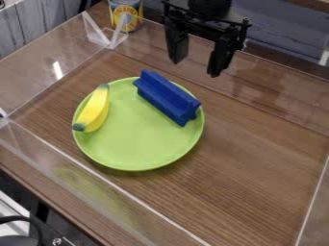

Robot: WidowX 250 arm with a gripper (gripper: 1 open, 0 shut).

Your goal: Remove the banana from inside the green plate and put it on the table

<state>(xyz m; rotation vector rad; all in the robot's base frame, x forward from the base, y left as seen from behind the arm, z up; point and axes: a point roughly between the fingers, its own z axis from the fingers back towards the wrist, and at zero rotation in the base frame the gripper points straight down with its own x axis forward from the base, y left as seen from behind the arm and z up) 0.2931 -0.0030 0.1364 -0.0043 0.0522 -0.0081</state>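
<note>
The small yellow toy banana (pixel 91 109) lies along the left inner rim of the large lime-green plastic plate (pixel 129 154), beside a blue ridged block (pixel 168 96). The black hand (pixel 195 58) hangs open above the glossy brown wood-grain surface (pixel 257 154), well apart, likely poised to reach.

Black robot arm cut off at the top edge, twelve o'clock. Yellow printed container (pixel 123 13) at eleven o'clock, top cropped, print unreadable. Dark glossy wooden desk (pixel 257 144) runs beyond the frame's lower edge.
</note>
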